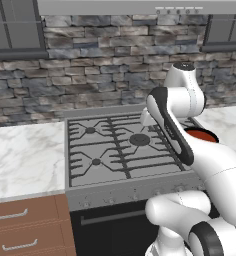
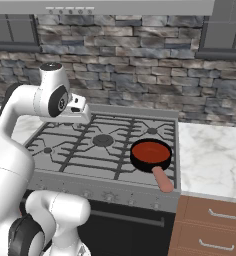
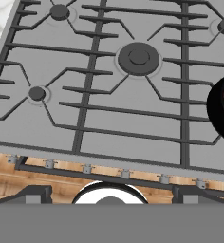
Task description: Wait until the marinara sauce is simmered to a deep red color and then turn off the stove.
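Start at the left of the stove: the left burners are bare. At centre, above the middle burner, the gripper hangs over the grates, pointing down and toward the stove's front edge. The arm is folded high, elbow raised, wrist bent over. The fingers stand wide apart and hold nothing.

Move right: the skillet sits on the front right burner, its handle running toward the front edge. The sauce fills it as a flat red disc; judge for yourself whether the red is deep enough, as the frames do not settle that.

The knobs lie in a row along the front panel, below and forward of the fingers. The row's long axis runs left to right across the stove. The knob for the skillet's burner probably sits toward the right end, so expect to move the hand rightward and down over the front edge. Which knob serves which burner cannot be told
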### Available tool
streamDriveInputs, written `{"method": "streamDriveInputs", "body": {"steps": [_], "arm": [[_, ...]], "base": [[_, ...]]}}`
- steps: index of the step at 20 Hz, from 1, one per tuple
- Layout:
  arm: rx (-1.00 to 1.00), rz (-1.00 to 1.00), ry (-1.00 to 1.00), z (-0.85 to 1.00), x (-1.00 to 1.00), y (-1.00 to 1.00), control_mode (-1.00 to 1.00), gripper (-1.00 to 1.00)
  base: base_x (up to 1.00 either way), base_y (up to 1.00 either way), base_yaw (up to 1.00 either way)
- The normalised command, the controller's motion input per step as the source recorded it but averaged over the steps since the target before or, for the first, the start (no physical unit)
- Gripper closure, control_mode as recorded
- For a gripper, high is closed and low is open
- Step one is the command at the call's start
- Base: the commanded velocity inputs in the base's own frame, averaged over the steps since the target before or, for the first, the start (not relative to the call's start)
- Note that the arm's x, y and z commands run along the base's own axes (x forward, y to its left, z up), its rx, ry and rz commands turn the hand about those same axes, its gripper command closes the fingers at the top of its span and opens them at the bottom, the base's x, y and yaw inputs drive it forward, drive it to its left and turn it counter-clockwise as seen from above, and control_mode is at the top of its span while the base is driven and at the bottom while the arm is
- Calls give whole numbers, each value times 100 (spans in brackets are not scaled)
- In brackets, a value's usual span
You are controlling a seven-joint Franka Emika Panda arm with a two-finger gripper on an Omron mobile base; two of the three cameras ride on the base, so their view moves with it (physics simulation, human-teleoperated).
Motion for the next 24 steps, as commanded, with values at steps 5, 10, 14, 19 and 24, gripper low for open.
{"method": "streamDriveInputs", "body": {"steps": [5,10,14,19,24], "arm": [[0,0,0,0,0,0,-100,-100],[0,0,0,0,0,0,-100,-100],[0,0,0,0,0,0,-100,-100],[0,0,0,0,0,0,-100,-100],[0,0,0,0,0,0,-100,-100]], "base": [[0,0,0],[0,0,0],[0,0,0],[0,0,0],[0,0,0]]}}
